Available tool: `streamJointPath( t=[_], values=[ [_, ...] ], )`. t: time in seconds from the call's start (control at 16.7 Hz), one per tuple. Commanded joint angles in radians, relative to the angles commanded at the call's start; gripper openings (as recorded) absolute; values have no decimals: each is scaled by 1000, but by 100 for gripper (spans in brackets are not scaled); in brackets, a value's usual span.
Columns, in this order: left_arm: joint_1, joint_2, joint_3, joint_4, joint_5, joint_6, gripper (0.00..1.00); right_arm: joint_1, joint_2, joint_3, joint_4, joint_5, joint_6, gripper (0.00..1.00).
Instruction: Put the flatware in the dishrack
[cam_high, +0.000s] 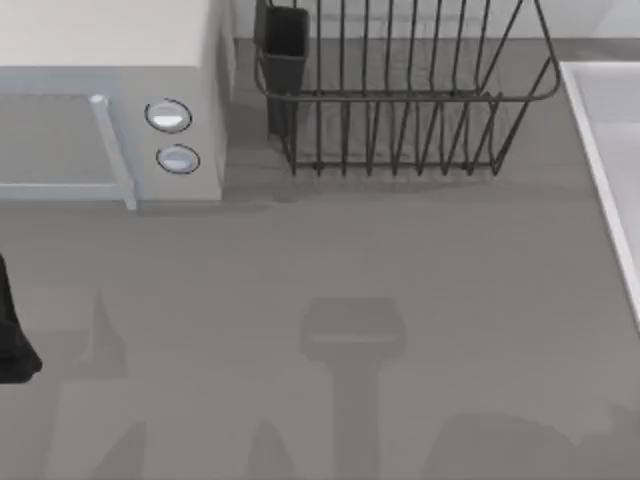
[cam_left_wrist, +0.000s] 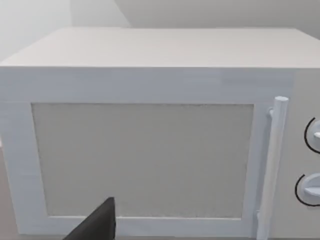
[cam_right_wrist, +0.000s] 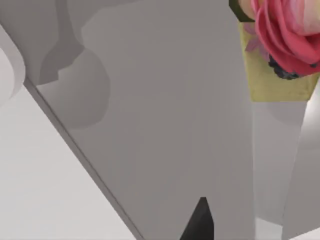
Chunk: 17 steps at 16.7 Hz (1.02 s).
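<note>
The dishrack (cam_high: 400, 97), a dark wire basket with upright bars, stands at the back of the grey counter, right of centre. Its dark utensil cup (cam_high: 283, 45) sits at the corner nearest the microwave. The flatware is out of view. A dark piece of my left arm (cam_high: 12, 340) juts in at the counter's left edge. A dark part of my left gripper (cam_left_wrist: 97, 225) hangs in front of the microwave door. A dark tip of my right gripper (cam_right_wrist: 200, 222) hovers over grey surface beside a white edge.
A pale microwave (cam_high: 110, 100) with two round knobs (cam_high: 168, 116) fills the back left; its door (cam_left_wrist: 145, 160) faces the left wrist camera. A white raised edge (cam_high: 610, 170) borders the right side. The right wrist view includes a pink flower (cam_right_wrist: 285, 35) in a yellow-green pot.
</note>
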<state>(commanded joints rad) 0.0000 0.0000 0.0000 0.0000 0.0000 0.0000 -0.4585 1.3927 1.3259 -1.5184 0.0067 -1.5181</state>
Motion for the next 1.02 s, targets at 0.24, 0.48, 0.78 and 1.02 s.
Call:
streamJointPath(
  t=[0.24, 0.48, 0.78, 1.02],
  values=[
    [0, 0, 0, 0, 0, 0, 100, 2, -14, 29, -29, 0, 4, 0],
    [0, 0, 0, 0, 0, 0, 100, 13, -10, 29, -17, 10, 16, 0],
    [0, 0, 0, 0, 0, 0, 100, 210, 12, 70, 174, 165, 203, 0],
    [0, 0, 0, 0, 0, 0, 100, 511, 48, 94, 468, 372, 511, 0]
  ],
)
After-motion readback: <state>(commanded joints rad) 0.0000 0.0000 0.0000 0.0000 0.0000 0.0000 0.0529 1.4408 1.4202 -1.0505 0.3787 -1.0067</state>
